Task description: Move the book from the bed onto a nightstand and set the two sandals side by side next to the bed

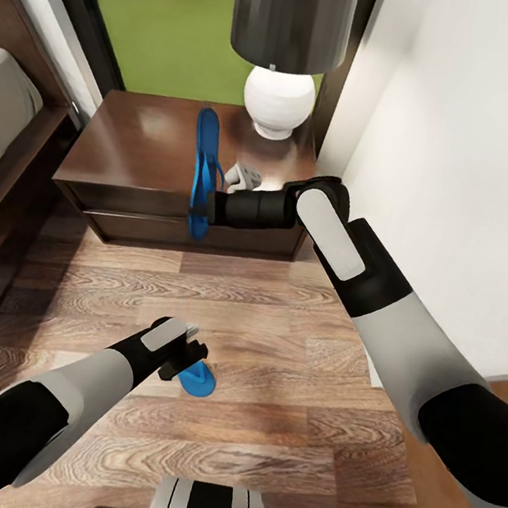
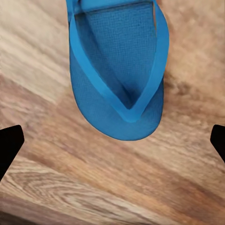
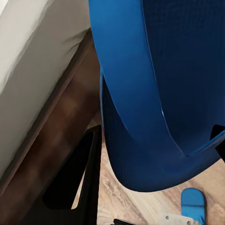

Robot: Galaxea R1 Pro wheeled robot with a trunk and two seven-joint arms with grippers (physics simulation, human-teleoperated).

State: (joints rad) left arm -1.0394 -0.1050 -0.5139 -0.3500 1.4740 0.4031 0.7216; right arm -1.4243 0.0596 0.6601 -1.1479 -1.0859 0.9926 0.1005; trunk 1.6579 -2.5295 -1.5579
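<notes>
Nearest you, lower centre of the frame, your left end effector [image 1: 192, 357] hangs spread open over one sandal [image 1: 200, 379] lying flat on the floor [image 1: 280, 392]. Further up, mid-frame, your right end effector [image 1: 211, 201] is clamped on the other sandal [image 1: 203, 170], held on edge before the nightstand [image 1: 140, 142], forearm reaching across. You're mid sandal-placing, I'd say: next, bring it down flat beside its mate by the bed [image 1: 4, 110].

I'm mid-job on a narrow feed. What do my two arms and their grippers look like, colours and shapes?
Both arms are built of rounded segments alternating black and light grey-white, with smooth casings and no loose cables visible. The right arm has a black elbow bearing an oblong pale grey panel, then a black wrist. The left arm has a similar pale panel near its wrist. The left gripper and right gripper are matte black, with flat, tapering jaws.
</notes>
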